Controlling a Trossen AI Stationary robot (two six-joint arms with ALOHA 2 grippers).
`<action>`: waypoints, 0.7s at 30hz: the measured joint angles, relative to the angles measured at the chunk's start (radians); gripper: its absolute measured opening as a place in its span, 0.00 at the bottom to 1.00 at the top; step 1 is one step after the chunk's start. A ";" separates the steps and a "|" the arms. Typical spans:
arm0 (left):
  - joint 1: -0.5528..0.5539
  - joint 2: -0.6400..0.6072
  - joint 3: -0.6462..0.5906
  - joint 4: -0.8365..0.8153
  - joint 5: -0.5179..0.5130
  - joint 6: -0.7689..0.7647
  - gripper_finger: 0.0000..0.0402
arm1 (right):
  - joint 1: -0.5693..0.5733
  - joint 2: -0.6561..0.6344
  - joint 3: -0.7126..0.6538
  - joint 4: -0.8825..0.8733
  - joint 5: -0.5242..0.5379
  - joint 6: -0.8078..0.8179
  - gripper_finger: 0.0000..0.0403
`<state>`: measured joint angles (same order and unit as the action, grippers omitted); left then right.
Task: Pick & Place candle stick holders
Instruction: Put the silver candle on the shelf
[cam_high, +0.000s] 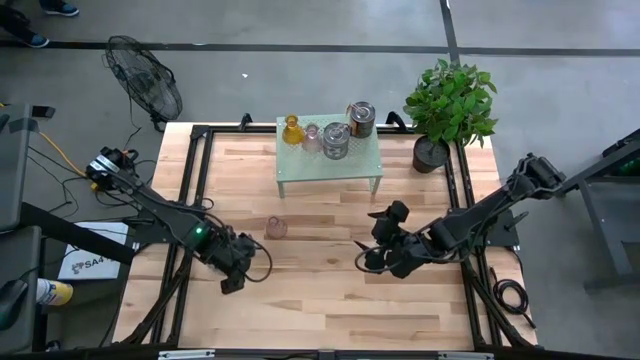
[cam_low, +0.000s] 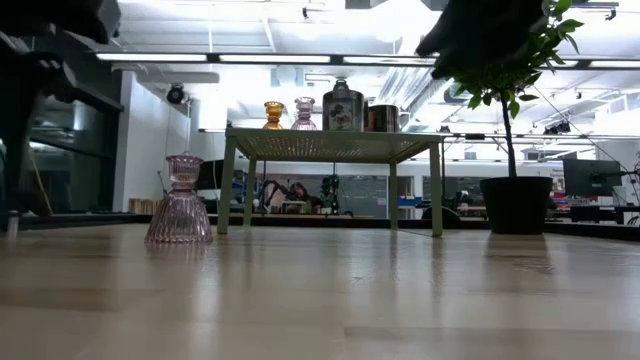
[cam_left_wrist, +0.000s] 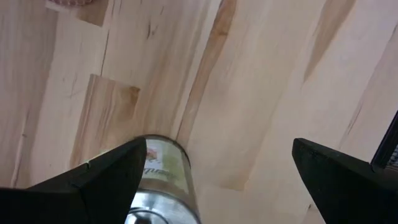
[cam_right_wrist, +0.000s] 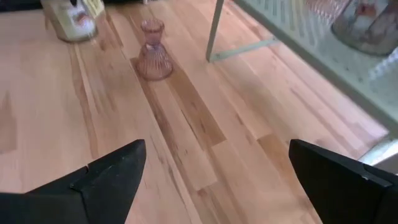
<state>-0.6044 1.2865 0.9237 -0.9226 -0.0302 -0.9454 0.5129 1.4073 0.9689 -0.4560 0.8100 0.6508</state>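
A silvery metal holder (cam_left_wrist: 163, 180) with a paper label stands on the table below my left gripper's (cam_left_wrist: 217, 180) open fingers, partly hidden by one finger (cam_left_wrist: 118, 171). It also shows in the right wrist view (cam_right_wrist: 71, 18). In the high view my left gripper (cam_high: 235, 268) hides it. A pale pink glass holder (cam_high: 276, 227) stands on its base on the table, clear of both grippers; it also shows in the low view (cam_low: 180, 200). An amber holder (cam_high: 291, 130), a pink one (cam_high: 312, 137) and two silvery ones (cam_high: 337, 141) (cam_high: 361, 118) stand on the pale green stand (cam_high: 330, 172). My right gripper (cam_high: 375, 252) is open and empty. My left gripper's fingers are above the silvery holder, pointing almost straight down. The holder sits partly beneath one finger; I cannot tell whether that finger touches it. The holder rests on the table.
A potted plant (cam_high: 448, 105) in a dark pot (cam_high: 430, 155) stands at the far right corner, beside the stand. A floor fan (cam_high: 145, 80) is beyond the table's far left corner. Bare wood (cam_high: 320, 300) lies between the grippers and toward the near edge.
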 joint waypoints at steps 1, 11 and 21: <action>-0.001 0.000 0.000 0.001 -0.003 -0.003 0.99 | 0.000 0.000 -0.011 0.006 -0.005 0.005 0.97; 0.002 -0.009 0.000 -0.050 0.035 -0.061 0.99 | 0.000 0.000 -0.062 0.094 -0.028 0.000 0.97; 0.001 -0.076 0.001 -0.129 0.047 -0.118 0.99 | -0.002 0.000 -0.063 0.100 -0.028 -0.003 0.97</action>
<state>-0.6029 1.2105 0.9249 -1.0519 0.0166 -1.0631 0.5114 1.4075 0.9058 -0.3561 0.7821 0.6477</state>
